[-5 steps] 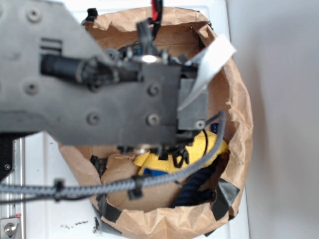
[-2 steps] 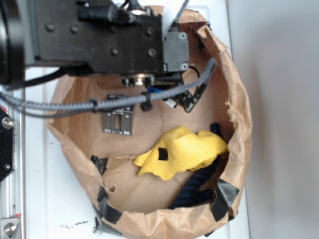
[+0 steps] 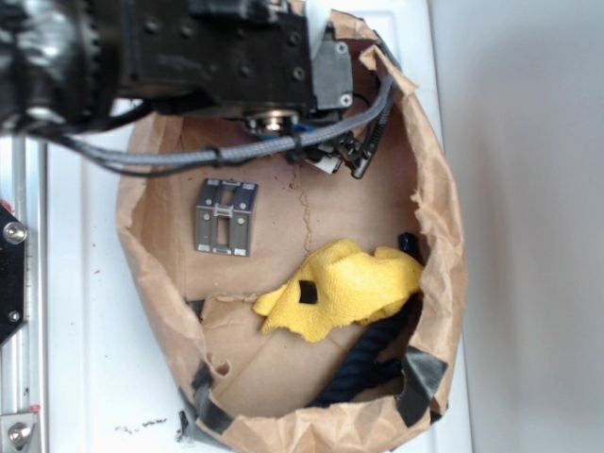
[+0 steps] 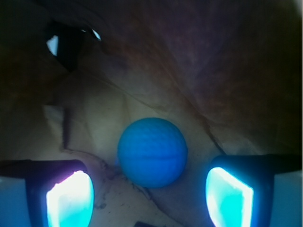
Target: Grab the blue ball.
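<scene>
Swinging further toward the far rim of the paper bag [image 3: 444,283], the arm is uncovering the grey metal bracket [image 3: 226,217] and yellow cloth [image 3: 344,283]. Its end effector [image 4: 149,194] is hanging open, fingers flanking the blue ball [image 4: 152,152], which is sitting on the bag's creased floor. Small, round and dimpled, likely light, it is asking for a squeeze across its middle.

Nothing readable is showing in either view: no lettering, number, brand or sign is appearing on the brown paper bag [image 3: 444,255], the yellow cloth [image 3: 349,288] or the grey bracket plate [image 3: 226,218]. The blue ball [image 4: 152,152] is bearing no print either
</scene>
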### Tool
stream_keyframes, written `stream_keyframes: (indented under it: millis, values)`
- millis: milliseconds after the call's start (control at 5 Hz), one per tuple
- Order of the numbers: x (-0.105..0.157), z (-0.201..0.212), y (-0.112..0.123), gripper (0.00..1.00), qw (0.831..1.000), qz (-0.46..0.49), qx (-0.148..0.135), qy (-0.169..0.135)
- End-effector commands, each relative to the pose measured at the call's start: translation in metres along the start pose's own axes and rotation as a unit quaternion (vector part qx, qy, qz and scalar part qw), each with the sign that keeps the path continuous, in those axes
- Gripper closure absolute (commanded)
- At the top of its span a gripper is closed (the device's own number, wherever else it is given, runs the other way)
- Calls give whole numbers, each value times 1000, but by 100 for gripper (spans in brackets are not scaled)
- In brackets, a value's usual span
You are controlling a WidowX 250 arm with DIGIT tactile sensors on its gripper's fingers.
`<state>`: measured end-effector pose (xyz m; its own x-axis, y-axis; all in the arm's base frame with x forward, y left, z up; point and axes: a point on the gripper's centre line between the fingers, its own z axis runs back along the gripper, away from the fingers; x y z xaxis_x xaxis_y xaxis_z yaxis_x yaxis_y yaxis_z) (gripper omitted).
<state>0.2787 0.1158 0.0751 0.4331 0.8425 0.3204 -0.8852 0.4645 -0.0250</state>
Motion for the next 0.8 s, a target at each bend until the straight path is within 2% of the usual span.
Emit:
stream_keyframes:
  millis: [0, 200, 400, 600]
  values:
    - [24, -7, 14, 0, 998, 43, 19, -38]
    - [23, -21, 7, 0, 998, 24, 35, -45]
    - [21, -28, -2, 100, 998, 16, 39, -44]
    - [18, -26, -7, 100, 998, 5, 35, -52]
